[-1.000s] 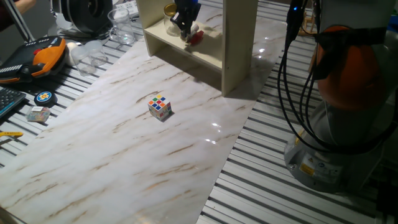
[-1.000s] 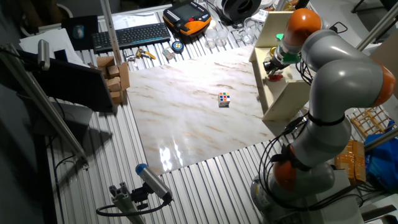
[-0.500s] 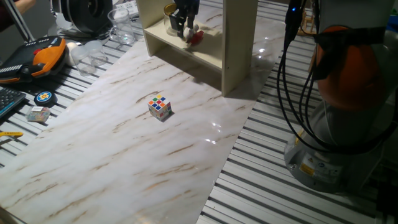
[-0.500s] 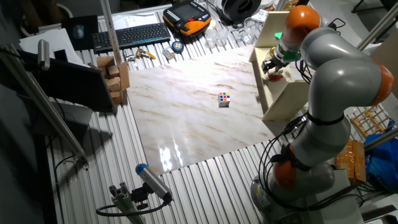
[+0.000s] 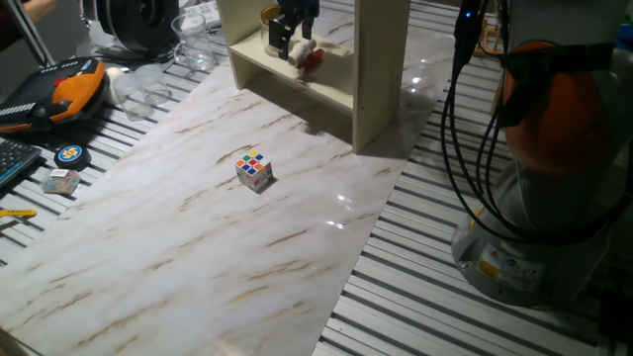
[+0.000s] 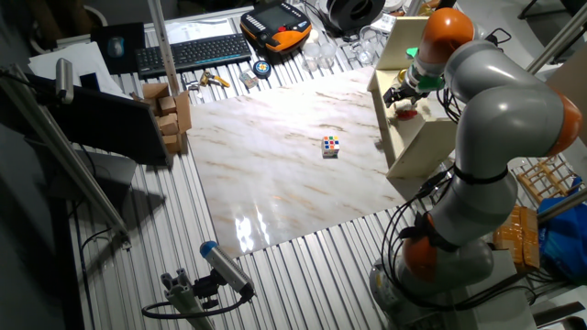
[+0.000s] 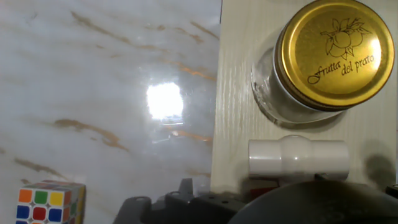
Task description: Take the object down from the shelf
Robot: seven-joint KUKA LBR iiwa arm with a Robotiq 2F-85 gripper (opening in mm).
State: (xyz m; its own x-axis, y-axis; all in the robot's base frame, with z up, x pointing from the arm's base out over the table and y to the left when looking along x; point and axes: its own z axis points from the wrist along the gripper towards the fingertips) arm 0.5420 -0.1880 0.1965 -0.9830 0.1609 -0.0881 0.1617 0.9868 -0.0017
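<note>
cream shelf point(image 7: 235, 93): wood-look board, fine straight grain, matt, smooth. tabletop point(image 5: 188, 247): marble-pattern sheet, white with tan veins, glossy enough to throw back a bright lamp glare. around it, ribbed bench point(image 5: 415, 297) of pale metal slats, satin sheen. jar point(image 7: 273, 99): clear glass, shiny; lid point(image 7: 336, 48) gold metal, glossy, printed with dark script. white connector point(image 7: 298, 158) beside the jar: smooth plastic, semi-matt. puzzle cube point(image 5: 254, 170): glossy plastic with coloured stickers. gripper point(image 5: 292, 40): black, matt, material hard to tell. arm shell point(image 6: 504, 101): smooth grey casing with glossy orange joints. cables point(image 5: 465, 129): black rubbery sheath, slight shine.
</note>
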